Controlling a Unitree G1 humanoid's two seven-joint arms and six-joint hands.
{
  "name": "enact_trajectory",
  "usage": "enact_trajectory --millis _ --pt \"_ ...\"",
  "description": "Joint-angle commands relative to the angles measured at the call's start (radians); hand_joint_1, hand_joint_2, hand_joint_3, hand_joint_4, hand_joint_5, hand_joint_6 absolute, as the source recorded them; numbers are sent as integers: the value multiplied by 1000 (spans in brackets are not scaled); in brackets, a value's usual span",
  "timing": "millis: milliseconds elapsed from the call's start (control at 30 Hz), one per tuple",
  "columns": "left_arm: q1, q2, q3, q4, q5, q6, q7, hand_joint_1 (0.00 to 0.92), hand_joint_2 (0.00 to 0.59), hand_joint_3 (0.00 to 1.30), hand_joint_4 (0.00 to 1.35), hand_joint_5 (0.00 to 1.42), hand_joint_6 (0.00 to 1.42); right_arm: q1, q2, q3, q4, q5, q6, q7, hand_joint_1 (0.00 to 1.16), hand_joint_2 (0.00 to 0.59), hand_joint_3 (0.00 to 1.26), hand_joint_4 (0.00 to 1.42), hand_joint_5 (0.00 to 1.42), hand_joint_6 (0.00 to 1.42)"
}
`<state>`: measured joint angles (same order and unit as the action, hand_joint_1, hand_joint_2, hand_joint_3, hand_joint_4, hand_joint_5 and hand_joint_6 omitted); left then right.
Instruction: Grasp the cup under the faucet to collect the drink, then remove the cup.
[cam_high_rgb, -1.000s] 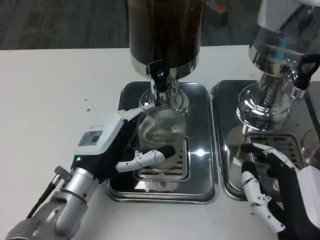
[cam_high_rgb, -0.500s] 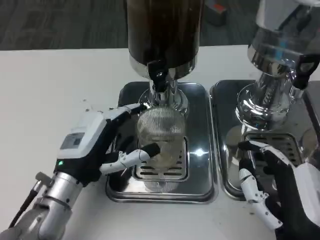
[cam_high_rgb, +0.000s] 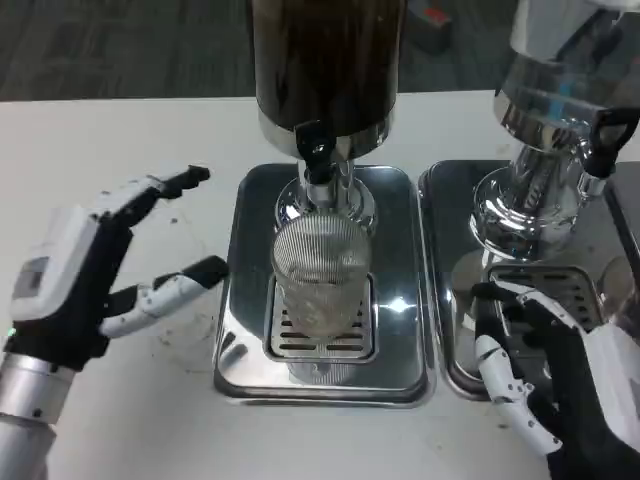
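Two hands in view, neither on the cup (cam_high_rgb: 322, 275). We see the ribbed clear cup standing upright on the drip grate (cam_high_rgb: 320, 335) of the left steel tray (cam_high_rgb: 325, 385), directly under the black faucet (cam_high_rgb: 316, 155) of the dark dispenser (cam_high_rgb: 328, 60). Left hand (cam_high_rgb: 85, 270) hovers over the white table (cam_high_rgb: 120, 140) left of the tray, fingers spread, released, holding nothing. Right hand (cam_high_rgb: 560, 375) rests low over the right tray (cam_high_rgb: 450, 300), fingers loosely apart, also empty.

Our read: cup is placed for filling, so we're at the collect step; we can't tell if any drink is in it. Next move likely needs a hand on the faucet lever, then a re-grasp of the cup.

Versus a second ago: left hand was wrapped around the cup; it has let go and pulled back left. Cup hasn't shifted. Right hand barely moved.
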<state>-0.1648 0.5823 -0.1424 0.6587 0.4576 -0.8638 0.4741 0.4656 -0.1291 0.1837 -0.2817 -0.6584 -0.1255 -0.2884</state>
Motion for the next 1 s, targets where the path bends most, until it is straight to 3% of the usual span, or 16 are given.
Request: enact_trajectory --millis 33,100,167,267,433,600,900,1000 --pt "26 46 68 -28 -154 -86 -143 0 83 389 378 376 310 -12 -2 1 7 11 -12 -3 169 456 369 271 313 401" --pt "25 52 89 -26 -266 -112 -245 0 89 415 395 394 336 -17 -3 1 10 13 -12 -2 170 459 369 271 313 401" --pt "15 53 95 -28 -462 -106 -422 0 93 434 404 402 351 -23 -4 2 14 16 -11 0 175 473 370 271 314 401" --pt "1 53 115 -54 -680 -57 -654 0 94 449 405 404 365 -31 -6 2 20 19 -11 3 178 479 370 271 314 401" --pt "-29 46 188 -134 -992 162 -1038 0 73 456 405 393 336 -49 -6 4 33 27 -11 6 181 481 370 271 314 401" --pt "-58 47 259 -194 -1116 373 -1272 0 75 389 306 273 231 -66 -4 10 49 25 -15 2 189 485 370 271 314 402" --pt "-147 44 320 -215 -1186 733 -1552 0 69 238 145 177 127 -88 -2 24 70 23 -14 -6 205 486 370 271 314 402" --pt "-180 39 340 -200 -1188 815 -1613 0 68 205 106 146 100 -92 0 27 75 22 -16 -11 209 486 370 271 314 402"
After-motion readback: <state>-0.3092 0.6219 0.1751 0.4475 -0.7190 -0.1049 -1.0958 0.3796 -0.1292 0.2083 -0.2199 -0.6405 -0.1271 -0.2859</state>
